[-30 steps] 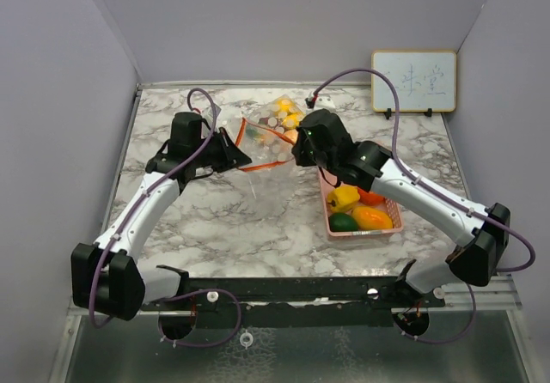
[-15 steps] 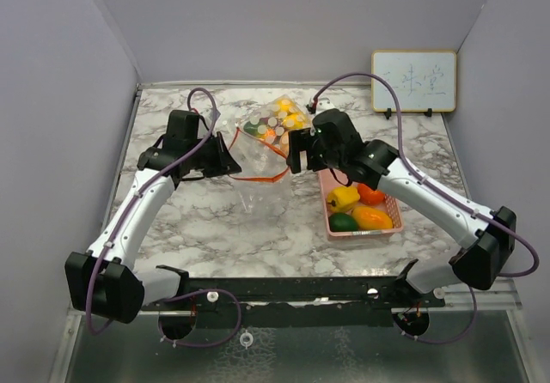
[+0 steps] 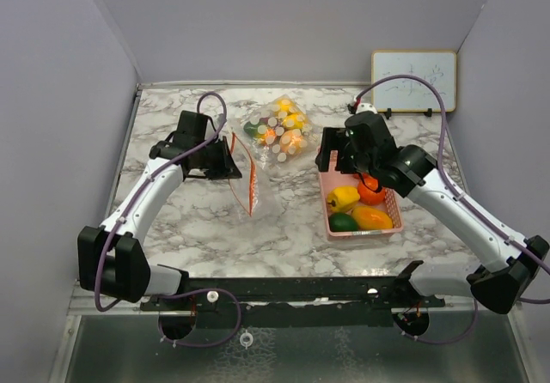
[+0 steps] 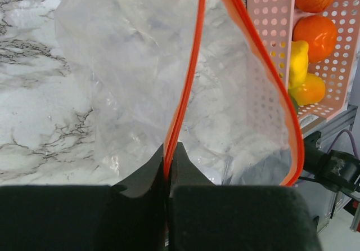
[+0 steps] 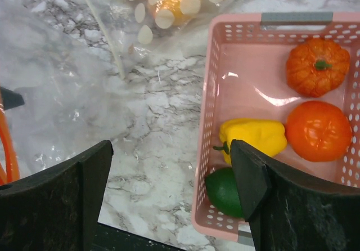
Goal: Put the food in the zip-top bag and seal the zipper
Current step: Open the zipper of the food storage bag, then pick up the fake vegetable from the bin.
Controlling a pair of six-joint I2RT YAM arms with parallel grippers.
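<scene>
Worktop (image 3: 189, 228): white marble pattern with grey veins. Plain grey walls on three sides. Whiteboard (image 3: 413, 81) propped at 1 o'clock.
Left pincer (image 4: 169, 160): clamped on the orange zipper (image 4: 188, 76) of the clear zip-top bag (image 4: 124, 65), mid-worktop.
Right pincer (image 5: 169, 161): spread wide, empty, over the pink basket (image 5: 205, 149) at 4 o'clock, which holds a yellow pepper (image 5: 253, 135), an orange fruit (image 5: 318, 130) and a pumpkin (image 5: 318, 65).
Further toy food (image 3: 279, 130): under dotted clear plastic at 12 o'clock.

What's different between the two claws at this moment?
The left gripper is shut, while the right gripper is open. The left one pinches the zip-top bag by its orange zipper; the right one holds nothing. The left is at the bag's mouth; the right hovers over the pink basket, at its edge. Both are black and two-fingered.
</scene>
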